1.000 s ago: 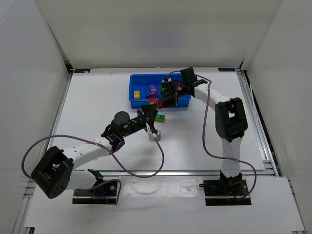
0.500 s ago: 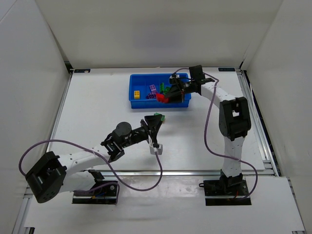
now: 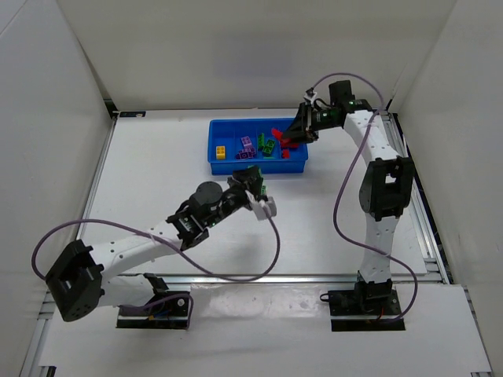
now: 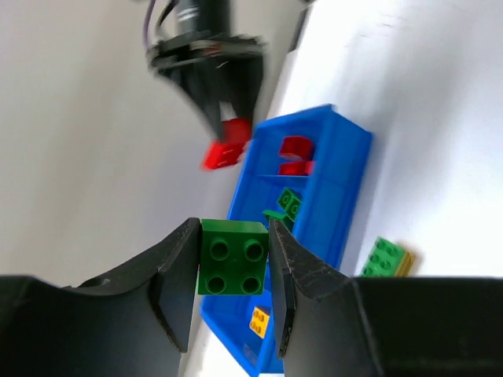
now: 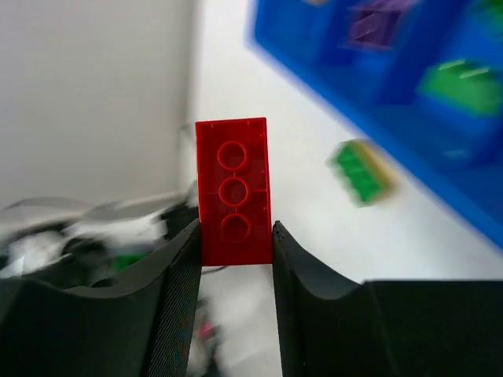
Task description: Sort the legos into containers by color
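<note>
Sort looks mostly done but not finished: the tray [image 3: 213,143] already holds a yellow brick [image 3: 222,151] in its left-end compartment, then purple bricks [image 3: 246,144], green bricks [image 3: 267,146] and, at the right end, red bricks [image 4: 294,154], each colour in its own section as far as top view shows. Left to do, by my read: 2 bricks in hand plus 1 loose green-and-yellow brick [image 4: 385,258] lying on the table [image 3: 157,173] just beside the tray's near wall. Left gripper [image 4: 232,236] pinches a green brick [image 4: 232,258], 4 studs facing the wrist cam, squarely btwn both fingers, 1 face against each; it hangs over the table near the tray's near side, not yet over any compartment. Right gripper [image 5: 234,236] is clamped on a red brick [image 5: 234,191]: lower end sits btwn the jaws, most of the brick sticks out past the tips. In top view it appears over the tray's far-right end, approx above the red section; height above tray can't be told.
</note>
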{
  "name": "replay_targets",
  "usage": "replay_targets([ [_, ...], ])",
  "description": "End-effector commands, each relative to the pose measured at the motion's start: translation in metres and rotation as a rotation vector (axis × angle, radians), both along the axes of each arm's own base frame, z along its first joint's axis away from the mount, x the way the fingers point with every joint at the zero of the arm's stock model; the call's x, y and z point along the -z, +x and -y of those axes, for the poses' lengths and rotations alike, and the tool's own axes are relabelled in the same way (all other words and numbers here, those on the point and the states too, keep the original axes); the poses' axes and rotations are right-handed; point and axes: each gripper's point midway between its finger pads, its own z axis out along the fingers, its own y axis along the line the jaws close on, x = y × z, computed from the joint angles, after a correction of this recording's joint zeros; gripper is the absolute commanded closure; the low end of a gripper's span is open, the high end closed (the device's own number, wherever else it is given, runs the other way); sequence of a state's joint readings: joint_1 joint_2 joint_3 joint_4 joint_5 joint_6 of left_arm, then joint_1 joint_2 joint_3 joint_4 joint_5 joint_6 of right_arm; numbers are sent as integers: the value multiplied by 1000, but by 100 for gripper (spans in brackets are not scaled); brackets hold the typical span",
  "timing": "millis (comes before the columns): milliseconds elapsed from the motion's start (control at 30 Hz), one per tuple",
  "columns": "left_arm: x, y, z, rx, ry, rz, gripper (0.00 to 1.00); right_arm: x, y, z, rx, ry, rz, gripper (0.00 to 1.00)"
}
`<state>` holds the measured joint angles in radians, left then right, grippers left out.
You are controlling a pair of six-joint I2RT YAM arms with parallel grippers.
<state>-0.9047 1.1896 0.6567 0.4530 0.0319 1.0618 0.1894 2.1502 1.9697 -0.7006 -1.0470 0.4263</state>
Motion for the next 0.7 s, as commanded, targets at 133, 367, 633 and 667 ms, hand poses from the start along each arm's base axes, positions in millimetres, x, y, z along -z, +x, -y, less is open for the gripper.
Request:
replay_targets([
  [133,-26,36,-7,-208,-237,-379,90,54,24,69,132,-624,215,100],
  [367,-52,71,-3,-268,-357,-542,90,77,36,86,130,-753,263,100],
  [633,-55,90,-5,-279,-419,-669,90,85,55,75,119,-768,309,99],
  [667,-57,95,-6,-284,-426,-680,90,86,56,72,115,-766,312,99],
])
